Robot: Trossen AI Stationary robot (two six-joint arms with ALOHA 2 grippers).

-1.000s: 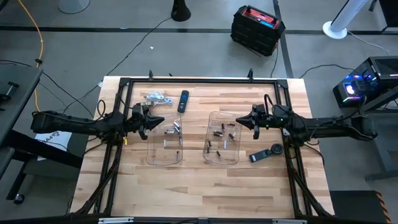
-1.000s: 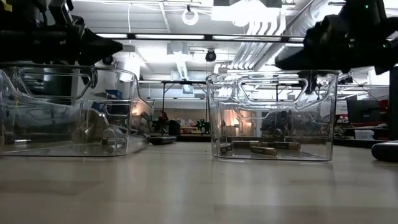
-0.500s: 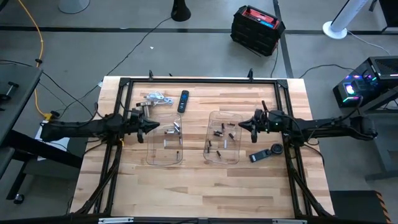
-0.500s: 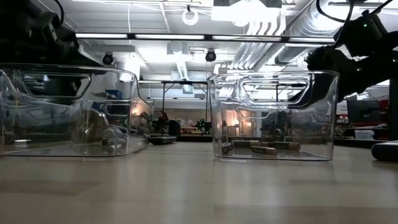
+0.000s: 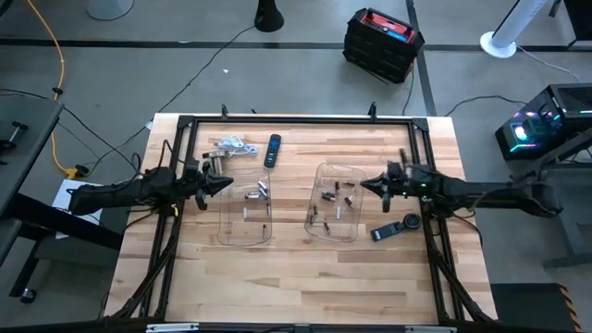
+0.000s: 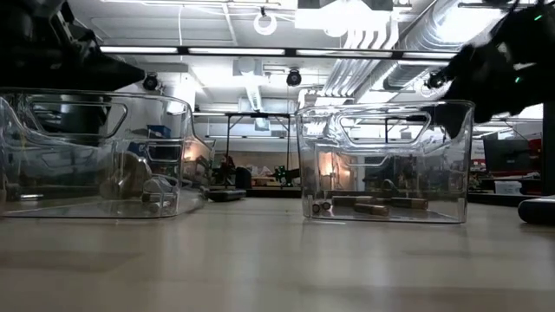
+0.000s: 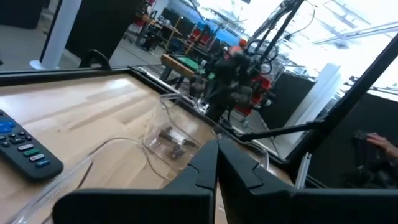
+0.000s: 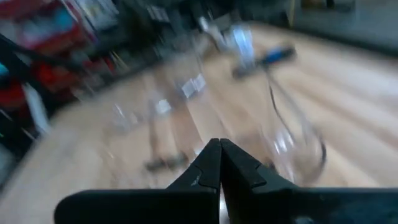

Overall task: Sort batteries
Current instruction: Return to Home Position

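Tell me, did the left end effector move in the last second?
Yes. In the high view, the left end effector has pulled back to the left, farther from the middle of the left clear bin, which stayed put.

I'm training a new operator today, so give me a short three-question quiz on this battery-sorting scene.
1. True or false: the left bin and the right bin both hold batteries.
2. Where is the blue-buttoned remote? A) in the left bin B) on the table, outside both bins C) held by an arm
3. Fill in: the left gripper and right gripper are both ___.
Key: 1 true; 2 B; 3 shut.
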